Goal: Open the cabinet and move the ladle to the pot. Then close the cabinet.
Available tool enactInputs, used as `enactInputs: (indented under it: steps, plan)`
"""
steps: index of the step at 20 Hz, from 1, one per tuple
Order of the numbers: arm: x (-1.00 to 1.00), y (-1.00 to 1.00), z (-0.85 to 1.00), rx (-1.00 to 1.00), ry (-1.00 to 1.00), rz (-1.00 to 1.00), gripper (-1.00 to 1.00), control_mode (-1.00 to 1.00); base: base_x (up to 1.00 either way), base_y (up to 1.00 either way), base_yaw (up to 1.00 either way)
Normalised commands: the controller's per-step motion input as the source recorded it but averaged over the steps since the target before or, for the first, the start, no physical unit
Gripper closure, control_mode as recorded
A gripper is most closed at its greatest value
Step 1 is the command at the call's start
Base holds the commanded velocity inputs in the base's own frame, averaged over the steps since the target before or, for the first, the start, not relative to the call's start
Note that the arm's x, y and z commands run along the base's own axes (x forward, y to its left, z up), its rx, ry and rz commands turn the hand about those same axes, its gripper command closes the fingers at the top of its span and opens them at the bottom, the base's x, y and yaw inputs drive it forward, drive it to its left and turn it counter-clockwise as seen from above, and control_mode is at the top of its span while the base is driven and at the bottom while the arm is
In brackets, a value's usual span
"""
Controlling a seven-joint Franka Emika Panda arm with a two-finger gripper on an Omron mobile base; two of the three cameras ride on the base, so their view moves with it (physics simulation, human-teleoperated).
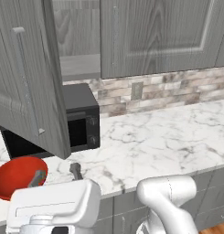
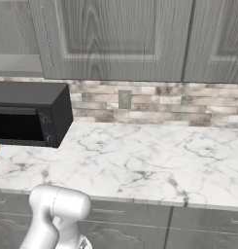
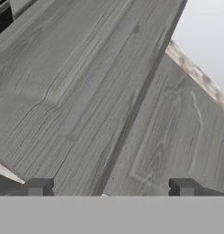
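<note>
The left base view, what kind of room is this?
A kitchen, by the look of it: a black microwave sits on a marble counter under grey wood-grain cabinet doors, one swung open, with a stone-tile backsplash behind.

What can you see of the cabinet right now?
The cabinet is grey wood-grain, mounted on the wall above the marble counter. Its left door is swung open toward the camera, slim vertical bar handle showing; the right door is shut. A bare shelf shows inside. The open gripper faces a door panel without touching it.
</note>
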Motion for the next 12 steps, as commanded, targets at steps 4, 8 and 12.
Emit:
enactInputs:
  steps: [4, 8, 12]
  plan:
    - [0.83, 0.62, -0.19, 0.00, 0.00, 0.00, -1.00, -1.00, 0.00, 0.00, 0.00]
    - [0.85, 0.63, -0.08, 0.00, 0.00, 0.00, -1.00, -1.00, 0.00, 0.00, 0.00]
    - [0.72, 0.63, -0.08, 0.00, 0.00, 0.00, -1.00, -1.00, 0.00, 0.00, 0.00]
